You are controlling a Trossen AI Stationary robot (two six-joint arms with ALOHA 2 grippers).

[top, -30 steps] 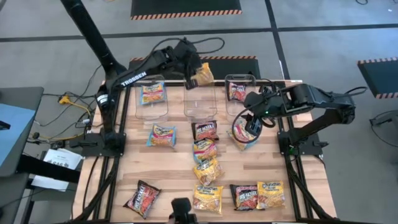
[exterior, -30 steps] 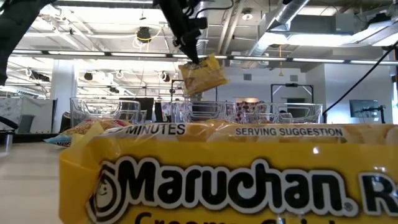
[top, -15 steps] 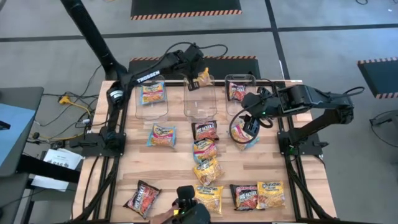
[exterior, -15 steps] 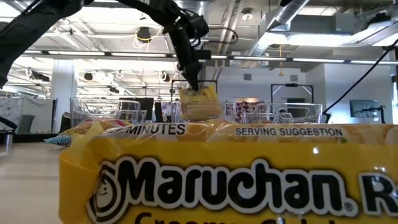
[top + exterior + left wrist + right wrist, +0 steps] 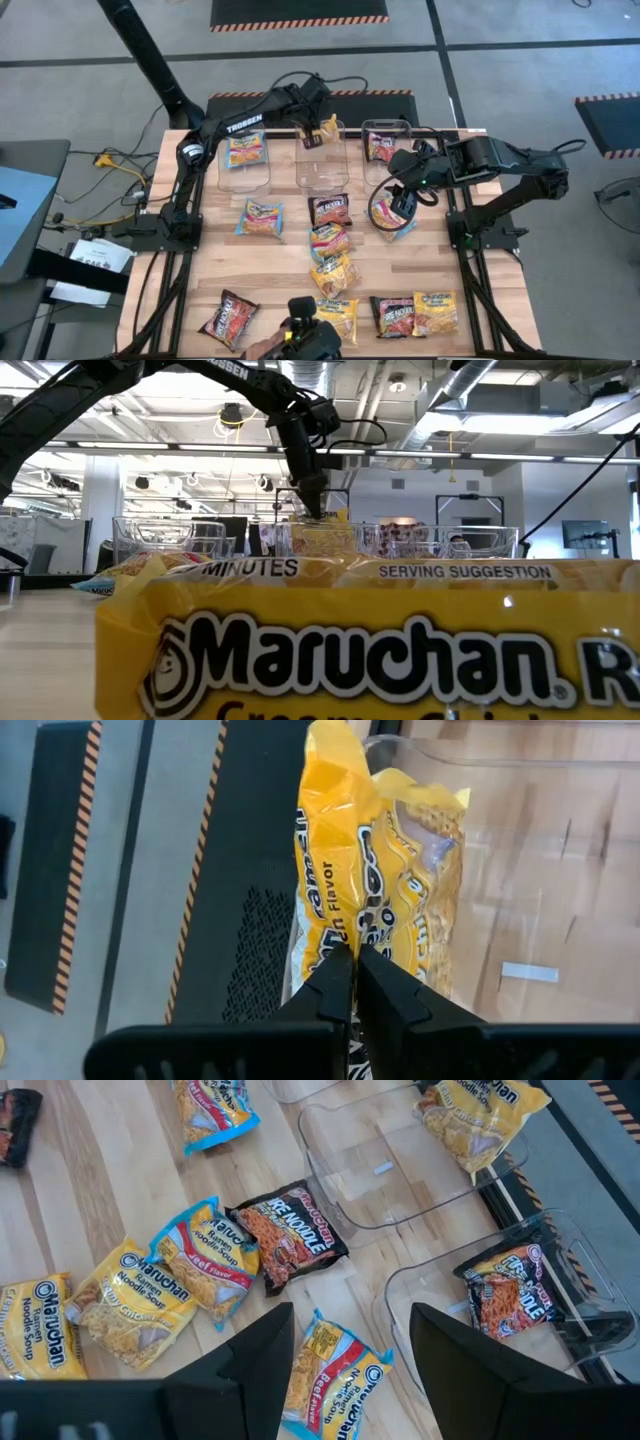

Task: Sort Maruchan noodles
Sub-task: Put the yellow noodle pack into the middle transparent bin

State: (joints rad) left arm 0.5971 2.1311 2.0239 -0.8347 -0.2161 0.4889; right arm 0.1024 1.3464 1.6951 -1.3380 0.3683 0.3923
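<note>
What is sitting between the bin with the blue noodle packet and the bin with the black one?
In the high view, the middle clear bin stands between them; the left gripper holds a yellow packet at its far rim.

left end effector (image 5: 353, 965) pinching yellow noodle packet (image 5: 375, 870) | packet over clear bin (image 5: 540, 870) edge

Left hand (image 5: 316, 131) lowered yellow packet (image 5: 328, 127) from above into middle bin (image 5: 322, 170); right hand (image 5: 399, 203) shifted slightly.
</note>
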